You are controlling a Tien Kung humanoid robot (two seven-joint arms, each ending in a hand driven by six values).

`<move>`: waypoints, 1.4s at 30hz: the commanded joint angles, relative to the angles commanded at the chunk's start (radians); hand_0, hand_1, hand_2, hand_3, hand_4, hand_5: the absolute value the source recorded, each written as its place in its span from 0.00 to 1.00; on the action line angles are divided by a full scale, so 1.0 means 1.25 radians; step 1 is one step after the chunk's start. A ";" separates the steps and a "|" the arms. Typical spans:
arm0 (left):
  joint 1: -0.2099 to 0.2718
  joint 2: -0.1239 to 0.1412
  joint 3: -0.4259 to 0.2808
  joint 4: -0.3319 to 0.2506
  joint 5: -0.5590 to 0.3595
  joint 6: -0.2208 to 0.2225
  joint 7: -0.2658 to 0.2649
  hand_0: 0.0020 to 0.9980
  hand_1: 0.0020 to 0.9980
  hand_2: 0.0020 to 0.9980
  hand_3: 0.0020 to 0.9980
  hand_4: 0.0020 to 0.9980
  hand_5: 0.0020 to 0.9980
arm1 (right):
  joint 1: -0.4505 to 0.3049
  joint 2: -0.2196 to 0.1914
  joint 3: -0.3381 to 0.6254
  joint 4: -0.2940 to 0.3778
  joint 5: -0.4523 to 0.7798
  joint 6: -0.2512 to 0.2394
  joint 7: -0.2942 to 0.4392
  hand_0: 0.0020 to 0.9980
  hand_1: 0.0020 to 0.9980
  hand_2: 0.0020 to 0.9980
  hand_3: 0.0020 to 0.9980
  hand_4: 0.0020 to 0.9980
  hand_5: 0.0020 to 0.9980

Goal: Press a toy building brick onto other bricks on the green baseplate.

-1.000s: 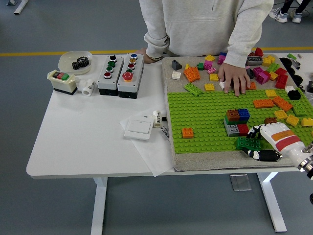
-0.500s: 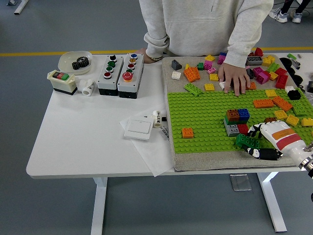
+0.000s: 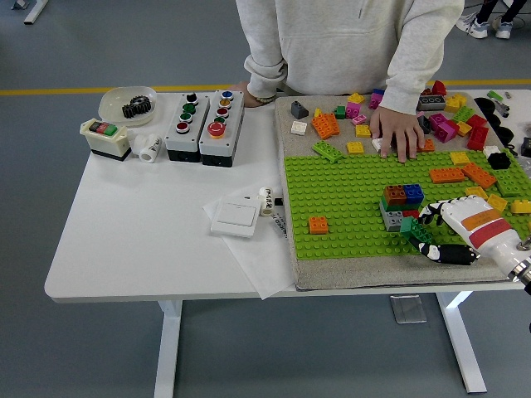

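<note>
The right hand [image 3: 444,234] is clamped on a green brick [image 3: 417,231] just beside the brick stack [image 3: 401,206] on the baseplate [image 3: 348,199]. Light, rigid plastic; best pinched by its sides.

Your right hand [image 3: 452,232], gripping the dark green brick [image 3: 417,230], now sits higher and further left in the lower right of the frame, with that brick now held in the air just in front of the stacked bricks [image 3: 401,207] on the green baseplate [image 3: 348,199].
</note>
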 joint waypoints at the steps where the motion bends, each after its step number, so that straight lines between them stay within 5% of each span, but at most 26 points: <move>1: 0.000 0.000 0.000 0.000 0.000 0.000 0.000 0.74 0.75 0.75 0.61 0.67 0.62 | 0.003 -0.002 -0.003 0.001 -0.001 -0.003 0.002 0.33 0.42 0.49 0.50 0.68 0.54; 10: -0.001 0.000 -0.001 0.000 0.002 -0.001 0.001 0.74 0.75 0.75 0.61 0.67 0.62 | 0.033 -0.012 -0.016 -0.011 0.002 -0.051 0.030 0.33 0.42 0.49 0.50 0.68 0.54; 21: -0.003 0.000 0.000 -0.001 0.005 -0.002 0.005 0.74 0.75 0.75 0.61 0.67 0.62 | 0.096 -0.027 -0.069 -0.075 0.017 -0.166 0.107 0.34 0.42 0.49 0.50 0.68 0.54; 29: -0.001 -0.002 -0.001 -0.003 0.008 -0.004 0.010 0.74 0.75 0.75 0.61 0.67 0.62 | 0.156 -0.032 -0.179 -0.125 0.040 -0.166 0.153 0.36 0.42 0.49 0.50 0.68 0.53; 42: 0.004 -0.001 -0.006 -0.004 0.019 -0.007 0.016 0.74 0.75 0.75 0.61 0.67 0.62 | 0.202 -0.032 -0.194 -0.152 0.050 -0.166 0.153 0.36 0.43 0.48 0.50 0.68 0.53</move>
